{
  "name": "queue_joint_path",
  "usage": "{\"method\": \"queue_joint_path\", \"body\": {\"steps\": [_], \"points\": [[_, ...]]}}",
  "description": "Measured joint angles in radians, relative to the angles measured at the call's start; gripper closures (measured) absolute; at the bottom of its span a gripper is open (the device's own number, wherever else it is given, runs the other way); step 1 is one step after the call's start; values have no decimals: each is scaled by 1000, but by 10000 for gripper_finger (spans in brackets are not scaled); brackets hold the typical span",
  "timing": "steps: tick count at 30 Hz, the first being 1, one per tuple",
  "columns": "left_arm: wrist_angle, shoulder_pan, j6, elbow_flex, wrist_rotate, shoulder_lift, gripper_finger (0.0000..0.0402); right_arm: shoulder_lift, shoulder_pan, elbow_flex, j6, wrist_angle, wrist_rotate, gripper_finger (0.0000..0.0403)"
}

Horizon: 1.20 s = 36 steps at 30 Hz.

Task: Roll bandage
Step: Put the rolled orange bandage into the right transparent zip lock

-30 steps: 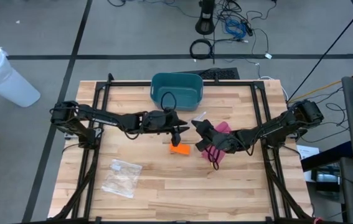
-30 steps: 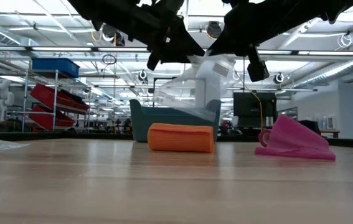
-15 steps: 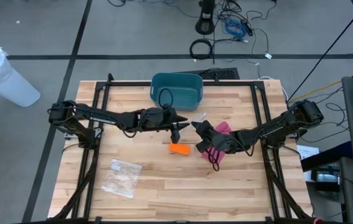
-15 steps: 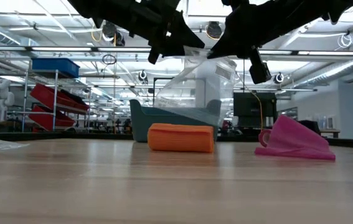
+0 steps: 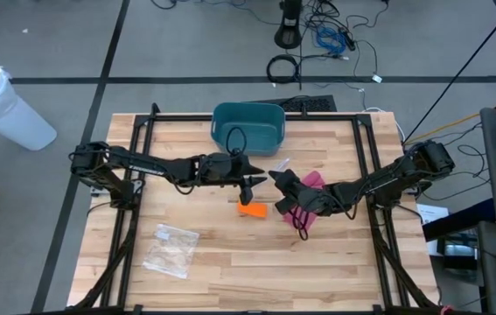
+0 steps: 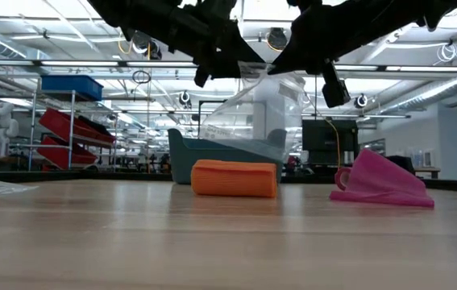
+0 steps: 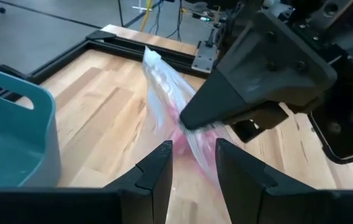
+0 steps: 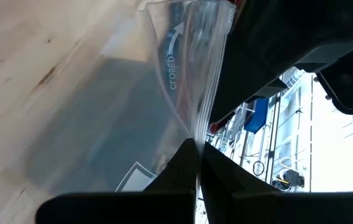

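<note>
Raising left gripper [image 5: 249, 185] slightly.

Overhead, table-level, two wrist views

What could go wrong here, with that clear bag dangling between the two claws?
The right gripper pinches only the edge of the clear zip bag, so it may slip free. The left gripper stands open beside the bag and might miss it. The orange bandage roll lies below, still outside.

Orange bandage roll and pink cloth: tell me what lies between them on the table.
Nothing: in the low view bare wood separates the orange bandage roll from the pink cloth. A clear plastic bag hangs above, pinched by the right gripper.
</note>
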Motion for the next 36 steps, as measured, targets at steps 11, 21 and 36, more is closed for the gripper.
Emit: {"method": "queue_joint_path", "body": {"steps": [11, 21, 36], "points": [[-17, 2, 2, 0, 35, 0, 288, 0, -1, 0, -33, 68, -17, 403], [-25, 2, 9, 0, 17, -3, 393, 0, -1, 0, -46, 75, -18, 403], [-94, 0, -18, 0, 14, -36, 400, 0, -1, 0, 300, -81, -17, 399]]}}
